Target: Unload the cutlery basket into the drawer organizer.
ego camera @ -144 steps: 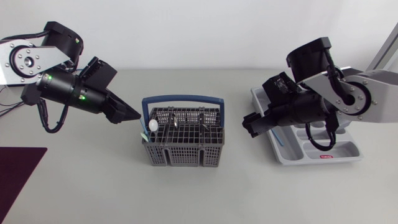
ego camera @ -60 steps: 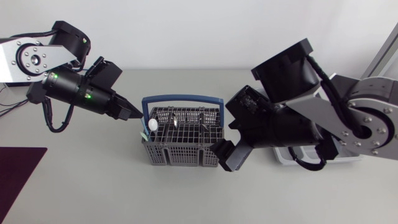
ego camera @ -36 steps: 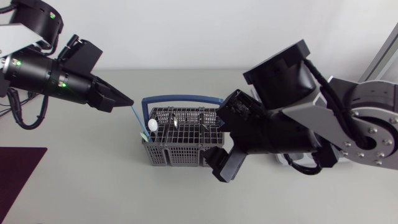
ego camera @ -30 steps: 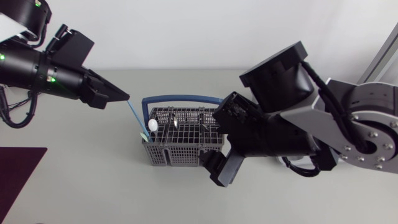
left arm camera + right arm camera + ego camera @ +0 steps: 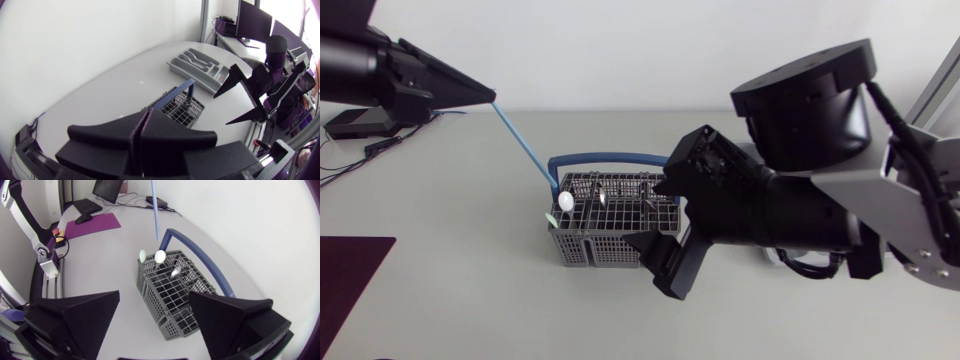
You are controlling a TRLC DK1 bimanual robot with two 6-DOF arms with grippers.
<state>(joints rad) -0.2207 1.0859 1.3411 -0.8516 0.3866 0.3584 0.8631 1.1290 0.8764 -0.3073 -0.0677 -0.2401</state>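
Head view: noted thin blue plastic utensil (image 5: 525,148) pinched top-end by left gripper (image 5: 488,97); judged light, slippery; right gripper (image 5: 154,296) spread.

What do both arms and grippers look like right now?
Left gripper: matte black, two broad wedge fingers. Right gripper: same black wedges. Right arm: silver-grey links, bulky black joints, black cable looping beneath. Left arm: only black parts show.

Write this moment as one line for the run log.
left hand: shut on blue utensil, raised | lower end: in the air, clear of cutlery basket | right hand: open, near basket
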